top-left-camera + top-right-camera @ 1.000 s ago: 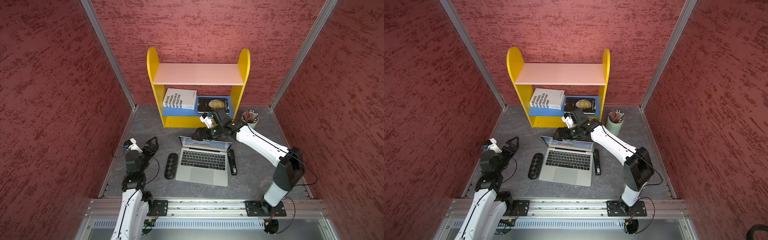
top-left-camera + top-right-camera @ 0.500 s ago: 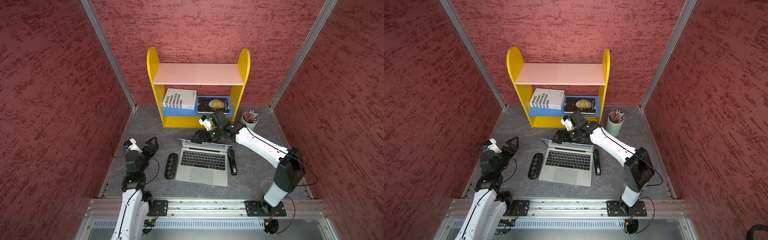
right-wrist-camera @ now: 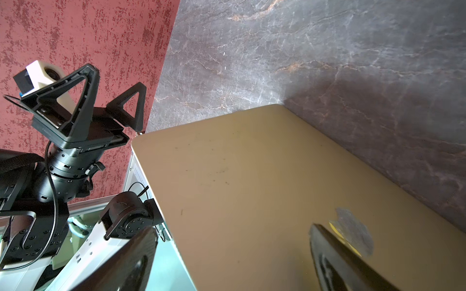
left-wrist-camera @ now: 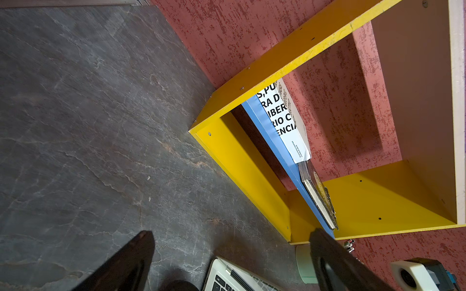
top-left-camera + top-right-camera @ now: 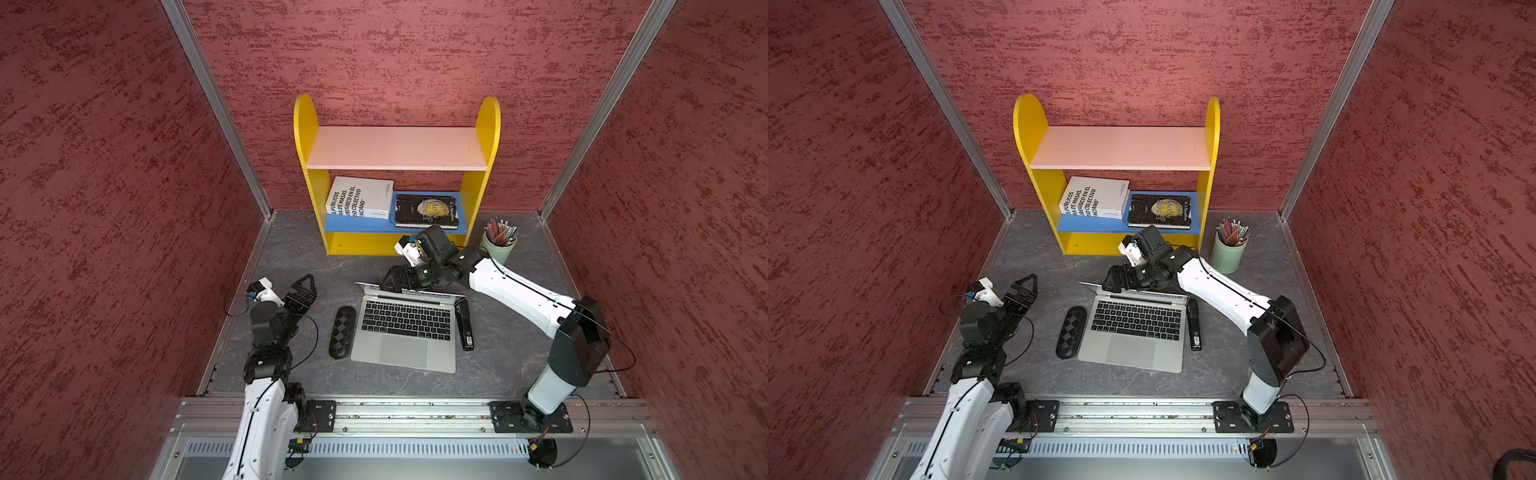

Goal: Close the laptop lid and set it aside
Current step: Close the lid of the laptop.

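The silver laptop [image 5: 405, 332] [image 5: 1133, 332] lies open in the middle of the grey table. The laptop lid [image 5: 411, 291] stands nearly edge-on in both top views. My right gripper [image 5: 395, 280] [image 5: 1115, 279] is open at the lid's top edge. In the right wrist view the lid's outer face [image 3: 252, 189] with the apple logo [image 3: 353, 231] fills the lower middle and right. One of the fingers [image 3: 335, 257] lies over that face and the other hangs past the top edge. My left gripper [image 5: 305, 291] [image 4: 232, 252] is open and empty, left of the laptop.
A black patterned case [image 5: 343, 332] lies against the laptop's left side and a black stapler-like bar [image 5: 465, 328] along its right. Behind stands a yellow shelf [image 5: 397, 247] with a white book [image 5: 359, 203] and a black book [image 5: 426, 212]. A pencil cup [image 5: 498, 245] stands at the back right.
The lid has swung forward from leaning back to nearly edge-on, and its screen no longer shows. My right gripper moved forward with it. The left arm has not moved.
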